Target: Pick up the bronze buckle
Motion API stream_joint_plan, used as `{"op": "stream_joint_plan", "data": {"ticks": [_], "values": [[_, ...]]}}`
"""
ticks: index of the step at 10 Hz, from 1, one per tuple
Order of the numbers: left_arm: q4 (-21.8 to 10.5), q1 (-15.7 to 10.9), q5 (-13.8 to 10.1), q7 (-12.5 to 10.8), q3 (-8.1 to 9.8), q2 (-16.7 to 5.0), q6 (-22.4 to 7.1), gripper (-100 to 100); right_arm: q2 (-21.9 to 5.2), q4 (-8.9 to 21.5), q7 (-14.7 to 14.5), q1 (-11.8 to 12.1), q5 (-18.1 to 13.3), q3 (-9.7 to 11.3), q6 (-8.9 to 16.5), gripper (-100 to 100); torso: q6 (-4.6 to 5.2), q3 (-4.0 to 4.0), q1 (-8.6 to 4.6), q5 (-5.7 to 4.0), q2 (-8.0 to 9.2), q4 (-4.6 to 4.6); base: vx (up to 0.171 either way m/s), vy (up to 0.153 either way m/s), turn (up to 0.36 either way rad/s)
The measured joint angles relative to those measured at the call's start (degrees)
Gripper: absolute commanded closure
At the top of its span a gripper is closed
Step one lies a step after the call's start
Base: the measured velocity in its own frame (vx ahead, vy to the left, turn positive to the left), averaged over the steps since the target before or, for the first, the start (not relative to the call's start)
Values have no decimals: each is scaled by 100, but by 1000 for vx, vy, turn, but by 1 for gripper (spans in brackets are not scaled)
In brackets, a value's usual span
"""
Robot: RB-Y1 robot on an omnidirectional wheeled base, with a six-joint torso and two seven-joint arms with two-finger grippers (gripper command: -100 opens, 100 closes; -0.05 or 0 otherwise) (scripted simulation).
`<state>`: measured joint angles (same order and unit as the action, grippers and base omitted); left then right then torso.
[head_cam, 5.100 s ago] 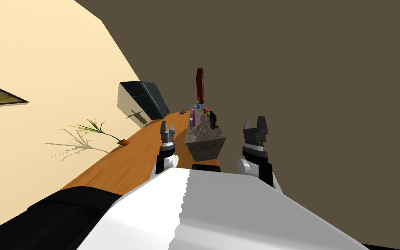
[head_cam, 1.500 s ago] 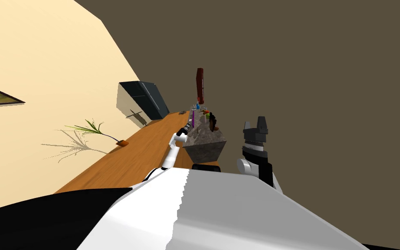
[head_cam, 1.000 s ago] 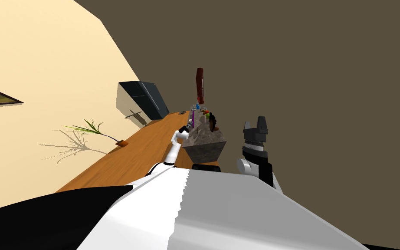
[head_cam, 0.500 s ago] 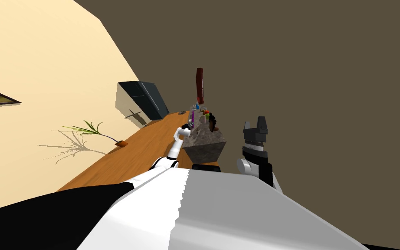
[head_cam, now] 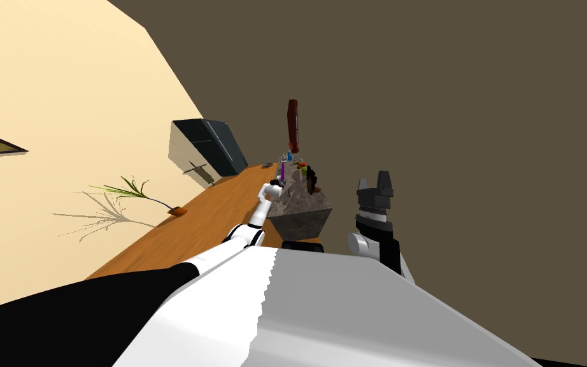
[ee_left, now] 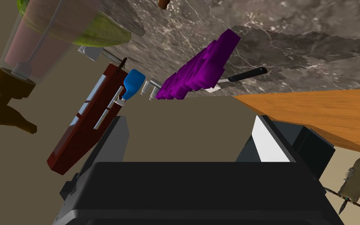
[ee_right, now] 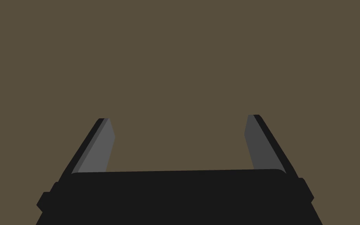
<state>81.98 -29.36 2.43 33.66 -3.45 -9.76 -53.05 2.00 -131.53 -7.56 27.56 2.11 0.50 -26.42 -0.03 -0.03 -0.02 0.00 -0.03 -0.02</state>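
Fingers of the left gripper (ee_left: 187,123) stand wide beside the cluttered stone counter (ee_left: 292,31). Which item there is the buckle, I cannot tell. Right gripper (ee_right: 179,121) is also spread wide.

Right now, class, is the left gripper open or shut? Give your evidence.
Open. The left gripper shows its fingers standing wide apart in its wrist view, nothing between them.

On the counter (ee_left: 292,35) a ridged block (ee_left: 198,72) sits with a utensil (ee_left: 239,76) just beside it, and a bottle (ee_left: 133,82) and two jars (ee_left: 145,86) stand farther along, toward a cabinet (ee_left: 85,125) beyond the counter's far end. The left gripper (ee_left: 189,119) is at the counter's left edge, and a plant (head_cam: 142,191) sits on the floor (head_cam: 203,223) by the wall (head_cam: 63,83), well apart.
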Motion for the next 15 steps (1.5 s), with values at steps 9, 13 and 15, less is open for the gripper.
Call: {"op": "stream_joint_plan", "data": {"ticks": [9, 13, 15], "values": [[-1006, -967, 151, 352, -67, 229, -1299, -100, 0, 0, 0, 0, 0, 0, 0, 0, 0, 1, 0, 0, 1, 0, 10, -2, 0], [-1412, -1337, 217, 499, -86, 395, -1863, -100, 0, 0, 0, 0, 0, 0, 0, 0, -1, 2, 0, 0, 4, 1, 3, -4, 13], [-1665, -1496, 263, 570, -95, 527, -2143, -100, 0, 0, 0, 0, 0, 0, 0, 0, -1, 2, -2, 0, 3, 0, 7, -10, 28]]}}
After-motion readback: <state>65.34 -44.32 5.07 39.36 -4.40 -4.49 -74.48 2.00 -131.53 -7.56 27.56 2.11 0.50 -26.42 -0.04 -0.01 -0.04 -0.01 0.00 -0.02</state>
